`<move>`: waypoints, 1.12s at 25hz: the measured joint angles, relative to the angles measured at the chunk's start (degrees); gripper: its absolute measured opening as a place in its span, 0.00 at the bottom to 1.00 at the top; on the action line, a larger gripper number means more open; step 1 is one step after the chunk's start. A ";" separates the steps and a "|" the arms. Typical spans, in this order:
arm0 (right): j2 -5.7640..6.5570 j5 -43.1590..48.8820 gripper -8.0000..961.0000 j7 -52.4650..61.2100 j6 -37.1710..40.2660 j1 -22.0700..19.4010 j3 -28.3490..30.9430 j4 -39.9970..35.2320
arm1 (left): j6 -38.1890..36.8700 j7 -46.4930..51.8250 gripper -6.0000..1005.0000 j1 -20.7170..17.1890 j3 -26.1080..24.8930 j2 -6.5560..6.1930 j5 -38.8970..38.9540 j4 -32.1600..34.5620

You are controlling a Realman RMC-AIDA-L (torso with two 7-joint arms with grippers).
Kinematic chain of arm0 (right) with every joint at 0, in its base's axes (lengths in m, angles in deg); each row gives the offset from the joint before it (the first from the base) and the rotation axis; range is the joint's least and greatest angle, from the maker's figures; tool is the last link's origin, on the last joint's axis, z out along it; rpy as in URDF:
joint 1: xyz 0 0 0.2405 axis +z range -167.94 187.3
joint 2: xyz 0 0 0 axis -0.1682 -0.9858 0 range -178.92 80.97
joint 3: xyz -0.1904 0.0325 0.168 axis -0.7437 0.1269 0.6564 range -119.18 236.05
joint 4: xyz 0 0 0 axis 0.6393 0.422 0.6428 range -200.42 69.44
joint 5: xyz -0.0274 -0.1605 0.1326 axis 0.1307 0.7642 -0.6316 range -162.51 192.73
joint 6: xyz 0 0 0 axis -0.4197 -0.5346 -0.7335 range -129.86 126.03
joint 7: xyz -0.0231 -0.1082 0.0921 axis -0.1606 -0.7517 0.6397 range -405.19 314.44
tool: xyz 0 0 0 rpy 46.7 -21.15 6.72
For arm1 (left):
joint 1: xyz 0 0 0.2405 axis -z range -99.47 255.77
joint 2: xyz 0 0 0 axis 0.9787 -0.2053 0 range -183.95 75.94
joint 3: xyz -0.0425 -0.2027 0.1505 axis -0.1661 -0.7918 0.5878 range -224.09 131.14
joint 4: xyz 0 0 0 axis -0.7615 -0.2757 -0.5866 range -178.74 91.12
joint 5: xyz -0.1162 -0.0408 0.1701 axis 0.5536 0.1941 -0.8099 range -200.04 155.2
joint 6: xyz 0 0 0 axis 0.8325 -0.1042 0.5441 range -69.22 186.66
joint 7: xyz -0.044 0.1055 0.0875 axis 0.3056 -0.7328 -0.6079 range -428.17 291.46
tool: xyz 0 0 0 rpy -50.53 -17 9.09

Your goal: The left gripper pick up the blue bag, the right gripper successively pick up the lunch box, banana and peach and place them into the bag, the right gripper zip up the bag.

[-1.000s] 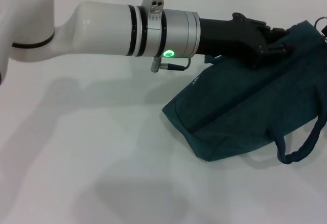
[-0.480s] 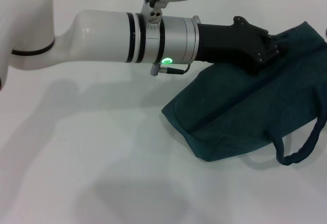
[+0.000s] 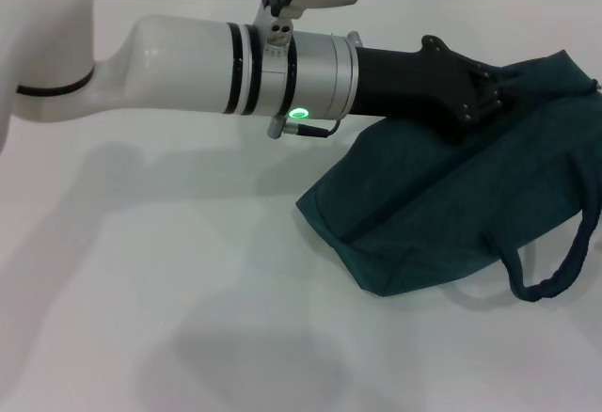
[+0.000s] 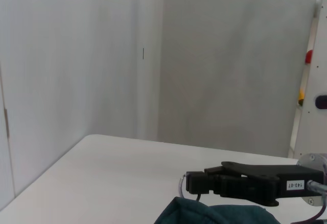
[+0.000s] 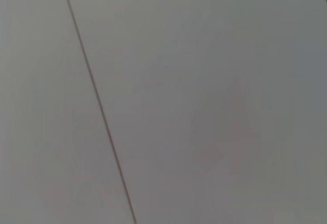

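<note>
Blue bag [image 3: 451, 214]: top edge hidden behind left gripper [image 3: 494, 92].

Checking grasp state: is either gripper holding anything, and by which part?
The left gripper grips the dark teal fabric bag at its top edge. Right gripper visible in the left wrist view.

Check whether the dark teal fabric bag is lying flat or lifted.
Partly lifted: left gripper holds up the dark teal fabric bag by its top edge; bottom rests on table.

The left arm [image 3: 188, 64] stretches level across the view, its black left hand [image 3: 503, 87] at the far end, fingers hidden.
</note>
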 joint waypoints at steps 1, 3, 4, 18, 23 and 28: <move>0.00 -0.01 0.03 -0.03 -0.59 0.00 0.02 0.06 | -0.01 0.00 0.06 0.01 -0.20 0.00 -0.16 0.00; 0.00 -0.29 0.03 -0.15 -1.24 -0.01 0.04 0.12 | -0.02 0.01 0.06 0.02 -0.57 -0.01 -0.39 -0.01; 0.01 -0.55 0.03 -0.21 -1.54 -0.01 0.07 0.14 | -0.02 0.03 0.06 0.02 -0.76 -0.01 -0.44 -0.01; 0.05 -1.65 0.08 -0.08 -2.83 0.31 -1.54 -0.63 | 3.27 -0.15 0.07 -0.23 -2.39 0.25 0.15 -0.86; 0.13 -1.83 0.13 -0.07 0.12 -0.60 -1.38 -0.70 | 4.13 -0.23 0.07 -0.45 -2.39 0.37 2.47 -2.03; 0.44 -1.52 0.37 -2.11 -0.65 -2.09 -1.51 -0.74 | 4.16 -2.26 0.33 -1.13 -2.39 0.20 6.68 -3.02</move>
